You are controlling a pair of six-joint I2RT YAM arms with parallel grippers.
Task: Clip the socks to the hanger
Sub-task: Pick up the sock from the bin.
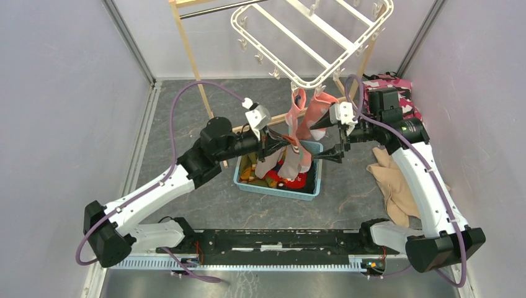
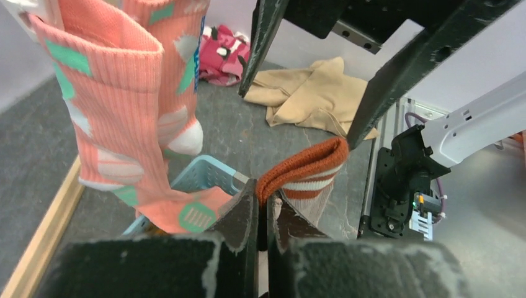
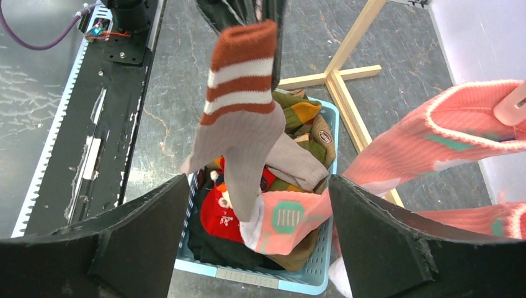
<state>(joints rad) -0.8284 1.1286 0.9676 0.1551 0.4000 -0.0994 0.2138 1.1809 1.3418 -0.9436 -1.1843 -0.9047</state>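
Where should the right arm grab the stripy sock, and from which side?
The striped cuff, just below where the left gripper pinches it, coming straight in from the right gripper's side, jaws open. The cuff is held up, while the rest of the sock hangs limp over the basket.

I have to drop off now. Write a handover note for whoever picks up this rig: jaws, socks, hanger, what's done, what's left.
Left gripper: jaws shut on the cuff of the striped sock, which hangs over the basket.
Right gripper: jaws open, holding nothing, facing that sock.
Done: two pink socks hang from clips at the near corner of the hanger.
Left: clip the striped sock to the hanger. More socks lie in the basket.
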